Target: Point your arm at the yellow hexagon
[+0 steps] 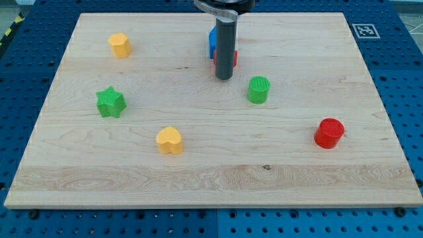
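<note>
The yellow hexagon (119,45) stands near the board's top left. My tip (224,78) rests on the board at top centre, far to the right of the hexagon. Right behind the rod sit a blue block (212,41) and a red block (234,58), both partly hidden by it, so their shapes cannot be made out. A green cylinder (258,89) stands just right of the tip.
A green star (110,102) is at the left, a yellow heart (169,140) at lower centre-left, a red cylinder (328,133) at the right. The wooden board (211,178) lies on a blue perforated table. A fiducial tag (365,30) marks the top right corner.
</note>
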`<act>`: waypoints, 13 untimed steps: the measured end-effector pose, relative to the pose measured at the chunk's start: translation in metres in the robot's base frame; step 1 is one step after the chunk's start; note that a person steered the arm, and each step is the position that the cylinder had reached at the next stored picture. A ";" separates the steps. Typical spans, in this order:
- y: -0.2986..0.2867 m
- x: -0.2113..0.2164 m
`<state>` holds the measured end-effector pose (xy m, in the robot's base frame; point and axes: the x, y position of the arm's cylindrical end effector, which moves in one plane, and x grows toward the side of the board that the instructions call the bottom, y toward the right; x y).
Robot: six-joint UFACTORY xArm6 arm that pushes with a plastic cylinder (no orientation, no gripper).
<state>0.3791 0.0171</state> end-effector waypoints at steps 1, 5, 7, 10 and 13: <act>-0.003 -0.002; -0.042 -0.003; -0.040 0.037; -0.164 0.006; -0.274 -0.054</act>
<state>0.3247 -0.2570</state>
